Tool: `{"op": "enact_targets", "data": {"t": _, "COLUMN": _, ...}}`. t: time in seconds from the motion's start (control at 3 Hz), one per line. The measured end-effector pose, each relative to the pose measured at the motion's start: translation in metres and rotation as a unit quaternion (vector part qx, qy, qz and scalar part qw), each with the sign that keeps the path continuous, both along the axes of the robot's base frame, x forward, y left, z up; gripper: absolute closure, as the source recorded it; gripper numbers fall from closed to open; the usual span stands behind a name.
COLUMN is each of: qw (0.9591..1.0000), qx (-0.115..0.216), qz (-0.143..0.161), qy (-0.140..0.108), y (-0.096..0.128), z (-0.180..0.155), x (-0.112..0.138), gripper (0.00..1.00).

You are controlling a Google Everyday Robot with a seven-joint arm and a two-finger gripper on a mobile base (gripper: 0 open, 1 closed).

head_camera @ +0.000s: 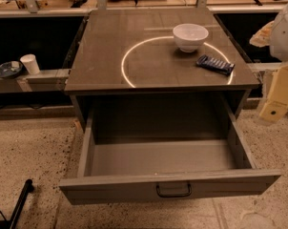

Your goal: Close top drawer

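The top drawer (120, 187) of a grey-brown cabinet is pulled far out toward me. Its inside is bare. Its wide front panel carries a dark loop handle (173, 190) at the centre. My gripper (279, 95) shows as a pale yellowish shape at the right edge of the camera view, under the white arm (285, 28). It is beside the cabinet's right side, above and to the right of the drawer's front corner, and apart from the drawer and its handle.
On the cabinet top (110, 56) stand a white bowl (190, 36) and a dark flat packet (215, 64). A paper cup (29, 63) and a dish (8, 69) sit on a low shelf at left. A dark rod (20, 202) lies on the speckled floor at bottom left.
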State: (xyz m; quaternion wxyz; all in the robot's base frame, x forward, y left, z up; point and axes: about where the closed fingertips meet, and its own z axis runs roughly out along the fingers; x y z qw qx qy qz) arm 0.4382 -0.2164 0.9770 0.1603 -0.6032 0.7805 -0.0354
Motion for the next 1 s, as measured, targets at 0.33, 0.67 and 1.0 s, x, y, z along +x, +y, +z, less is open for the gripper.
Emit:
{"op": "enact_targets", "data": {"t": 0.33, "qw": 1.0000, "qx": 0.000, "qz": 0.000, "qy": 0.000, "y": 0.000, "z": 0.000, "x": 0.000, "gripper": 0.00}}
{"op": "enact_targets", "data": {"t": 0.67, "qw": 0.9997, "qx": -0.004, "qz": -0.005, "qy": 0.024, "y": -0.002, "z": -0.028, "x": 0.012, "gripper": 0.00}}
{"op": "enact_targets", "data": {"t": 1.0, "qw": 0.9971, "qx": 0.014, "qz": -0.003, "qy": 0.074, "y": 0.002, "z": -0.092, "x": 0.011, "gripper": 0.18}}
